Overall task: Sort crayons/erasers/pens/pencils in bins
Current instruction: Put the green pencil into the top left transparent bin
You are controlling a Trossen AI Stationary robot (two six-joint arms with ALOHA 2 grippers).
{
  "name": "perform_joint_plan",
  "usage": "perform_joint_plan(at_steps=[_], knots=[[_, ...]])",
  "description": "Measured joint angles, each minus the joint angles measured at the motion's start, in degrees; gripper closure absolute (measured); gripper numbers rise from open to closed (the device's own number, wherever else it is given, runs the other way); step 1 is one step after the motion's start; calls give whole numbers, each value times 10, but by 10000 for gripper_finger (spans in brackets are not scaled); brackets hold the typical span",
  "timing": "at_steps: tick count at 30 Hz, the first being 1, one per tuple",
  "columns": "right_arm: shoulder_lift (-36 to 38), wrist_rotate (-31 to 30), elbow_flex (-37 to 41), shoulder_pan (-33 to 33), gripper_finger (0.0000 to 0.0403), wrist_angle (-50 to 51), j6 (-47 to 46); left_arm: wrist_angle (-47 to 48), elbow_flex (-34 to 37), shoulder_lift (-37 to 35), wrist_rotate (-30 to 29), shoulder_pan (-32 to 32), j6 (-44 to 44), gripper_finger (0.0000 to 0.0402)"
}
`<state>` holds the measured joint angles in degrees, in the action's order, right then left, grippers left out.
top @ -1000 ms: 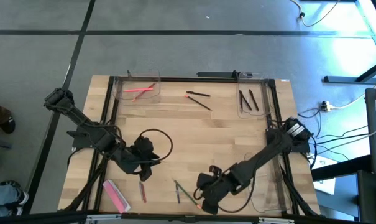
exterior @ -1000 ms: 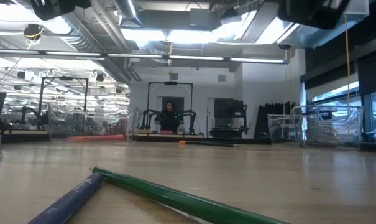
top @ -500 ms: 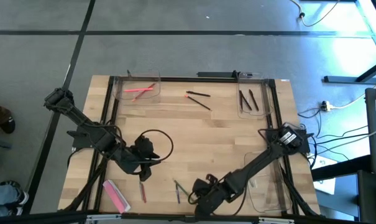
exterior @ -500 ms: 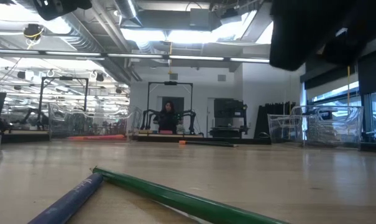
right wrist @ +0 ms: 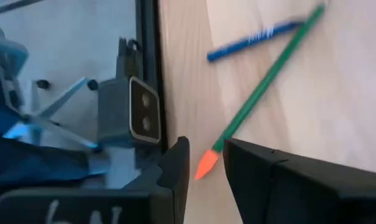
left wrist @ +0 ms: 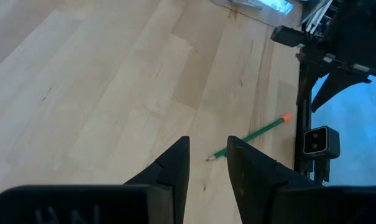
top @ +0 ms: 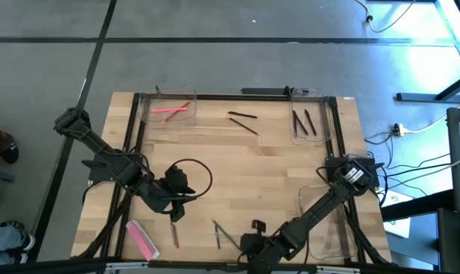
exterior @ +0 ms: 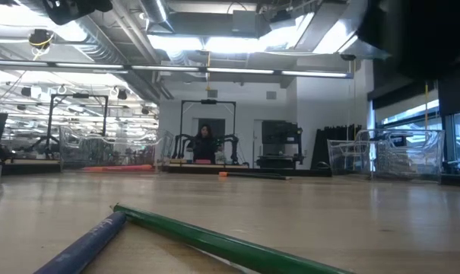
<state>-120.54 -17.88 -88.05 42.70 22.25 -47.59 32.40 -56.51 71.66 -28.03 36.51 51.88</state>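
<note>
A green pencil with an orange tip lies near the table's front edge, its far end crossing a blue pencil. The low view shows both pencils close up. My right gripper hangs low over the front edge, open by a narrow gap, with the orange tip showing between its fingertips; I cannot tell if it touches. My left gripper hovers open over the left middle of the table. A dark red pencil lies below it. Crayons and pens lie in the far bins.
A pink eraser lies at the front left corner. Two black pens lie on the table at the far middle. A third clear bin stands at the near right. A small camera sits on the frame by the front edge.
My right gripper has come down and toward the table's near edge, swinging over the orange-tipped end of the green pencil. The pencils lie as before.
</note>
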Motion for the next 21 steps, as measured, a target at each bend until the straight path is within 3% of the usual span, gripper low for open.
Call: perform_joint_plan(at_steps=[9,21], knots=[[-24,-5,2,2,303,-45,120,0,0,0,0,0,0,303],[-34,-6,2,15,303,-13,73,-1,0,0,0,0,-2,303]])
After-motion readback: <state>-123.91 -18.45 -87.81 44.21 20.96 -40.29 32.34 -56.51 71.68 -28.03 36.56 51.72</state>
